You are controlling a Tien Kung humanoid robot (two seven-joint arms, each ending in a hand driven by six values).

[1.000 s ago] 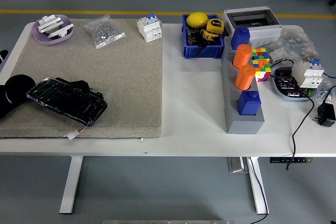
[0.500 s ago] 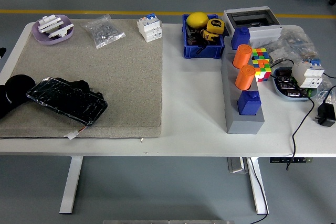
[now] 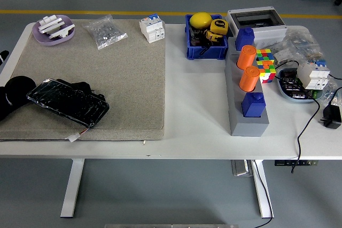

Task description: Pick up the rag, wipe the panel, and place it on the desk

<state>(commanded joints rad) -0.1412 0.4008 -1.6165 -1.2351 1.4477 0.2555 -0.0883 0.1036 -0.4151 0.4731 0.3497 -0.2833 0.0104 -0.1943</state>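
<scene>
The panel (image 3: 68,103), a glossy black slab with a small white connector at its near corner, lies tilted on the beige mat (image 3: 123,84) at the near left. The black rag (image 3: 13,96) is bunched beside and partly under the panel's left end, at the mat's left border. A bit more black cloth shows behind the panel. A small dark tip of something beyond the table pokes in at the left edge, well behind the rag. The right arm is out of sight.
At the mat's back are a purple dish (image 3: 53,29), a bag of screws (image 3: 106,31) and a breaker (image 3: 152,28). A blue bin (image 3: 206,37), a grey block (image 3: 246,97) with orange and blue pegs, a cube and cables fill the right side.
The dark tip at the left edge drew back slightly and then came back. The rag and panel have not moved.
</scene>
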